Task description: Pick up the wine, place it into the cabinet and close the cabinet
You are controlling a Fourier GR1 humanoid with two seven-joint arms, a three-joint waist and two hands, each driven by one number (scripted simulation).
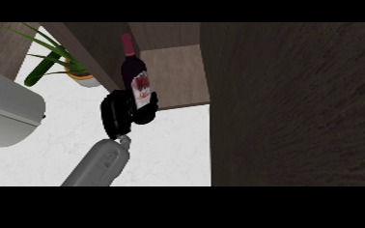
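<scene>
The left robot hand (pixel 121 110), black and glossy, curls its fingers round the lower body of the wine (pixel 135 79), a dark bottle with a red capsule and a red-and-white label whose writing is too small to read. The bottle stands upright at the open cabinet (pixel 178 72), before its pale wood-grain shelf. Its dark wood door (pixel 285 106) fills the right, above a white marbled surface (pixel 171 149).

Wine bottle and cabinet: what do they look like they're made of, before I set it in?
The wine bottle, held in the left hand, looks like dark glossy glass, nearly black, with a red cap and a white-and-red paper-like label. The cabinet looks like matte wood: dark brown door with visible grain, lighter brown shelf inside. Both are judged by look only.
</scene>
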